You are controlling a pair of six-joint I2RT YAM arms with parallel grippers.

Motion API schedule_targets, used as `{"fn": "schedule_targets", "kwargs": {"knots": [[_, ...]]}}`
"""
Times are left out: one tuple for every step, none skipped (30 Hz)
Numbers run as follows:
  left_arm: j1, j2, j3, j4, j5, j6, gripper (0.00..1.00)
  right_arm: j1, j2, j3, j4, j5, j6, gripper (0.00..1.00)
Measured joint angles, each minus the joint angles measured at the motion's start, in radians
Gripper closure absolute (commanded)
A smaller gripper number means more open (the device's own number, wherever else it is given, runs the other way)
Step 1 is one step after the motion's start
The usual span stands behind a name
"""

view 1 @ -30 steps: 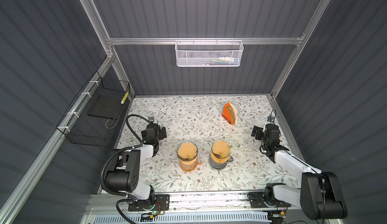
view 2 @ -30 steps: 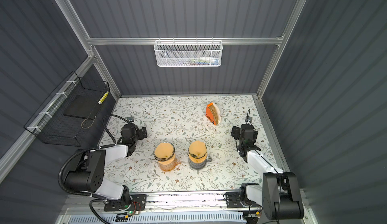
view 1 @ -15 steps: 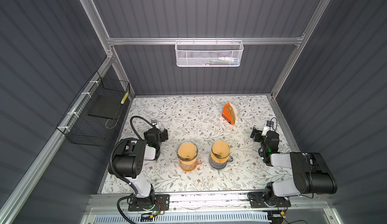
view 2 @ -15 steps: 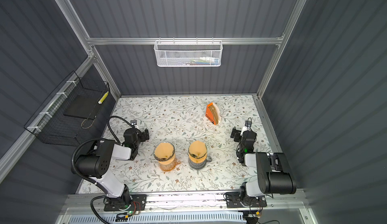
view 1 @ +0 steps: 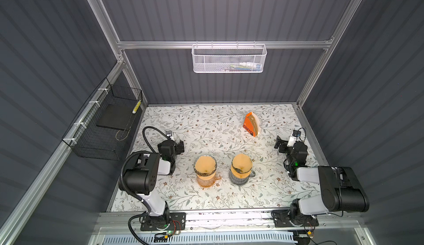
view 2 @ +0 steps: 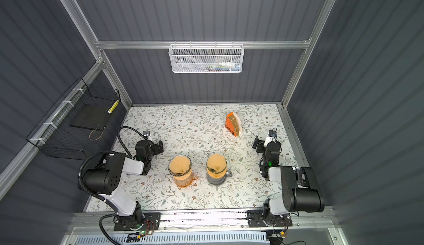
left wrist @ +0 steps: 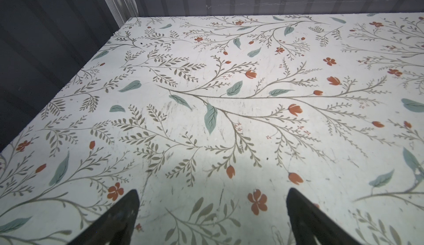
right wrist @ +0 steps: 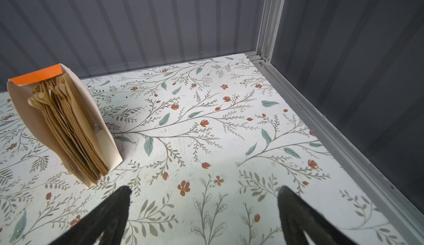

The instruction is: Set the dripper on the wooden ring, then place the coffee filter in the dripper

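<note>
Two drippers stand side by side at the table's front middle: an orange glass dripper point(view 1: 205, 171) point(view 2: 180, 171) and a grey dripper point(view 1: 241, 169) point(view 2: 216, 169). A brown paper coffee filter lines each. An orange filter box point(view 1: 251, 127) point(view 2: 233, 125) point(right wrist: 64, 127), full of folded brown filters, stands at the back right. My left gripper point(view 1: 181, 145) point(view 2: 161, 147) point(left wrist: 212, 209) rests open and empty, left of the orange dripper. My right gripper point(view 1: 278, 144) point(view 2: 256, 145) point(right wrist: 204, 207) is open and empty near the right edge, with the box ahead of it.
A white mesh basket point(view 1: 229, 59) hangs on the back wall and a black wire basket point(view 1: 105, 127) on the left wall. An aluminium rail point(right wrist: 344, 145) runs along the table's right edge, close to my right gripper. Both arms sit folded over their bases at the front.
Both arms have folded back, their elbows swinging up over the bases. The grippers stay low near the same spots, still open. The drippers and box have not moved.
</note>
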State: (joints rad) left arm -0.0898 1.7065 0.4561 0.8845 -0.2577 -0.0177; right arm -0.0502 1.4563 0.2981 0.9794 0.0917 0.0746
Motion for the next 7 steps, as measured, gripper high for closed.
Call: {"fn": "schedule_targets", "kwargs": {"knots": [[0.000, 0.000, 0.000, 0.000, 0.000, 0.000, 0.00, 0.000, 0.000, 0.000, 0.000, 0.000, 0.000, 0.01], [0.000, 0.000, 0.000, 0.000, 0.000, 0.000, 0.00, 0.000, 0.000, 0.000, 0.000, 0.000, 0.000, 0.01], [0.000, 0.000, 0.000, 0.000, 0.000, 0.000, 0.00, 0.000, 0.000, 0.000, 0.000, 0.000, 0.000, 0.01], [0.000, 0.000, 0.000, 0.000, 0.000, 0.000, 0.00, 0.000, 0.000, 0.000, 0.000, 0.000, 0.000, 0.01], [0.000, 0.000, 0.000, 0.000, 0.000, 0.000, 0.00, 0.000, 0.000, 0.000, 0.000, -0.001, 0.000, 0.01], [0.000, 0.000, 0.000, 0.000, 0.000, 0.000, 0.00, 0.000, 0.000, 0.000, 0.000, -0.001, 0.000, 0.01], [0.000, 0.000, 0.000, 0.000, 0.000, 0.000, 0.00, 0.000, 0.000, 0.000, 0.000, -0.002, 0.000, 0.01]]}}
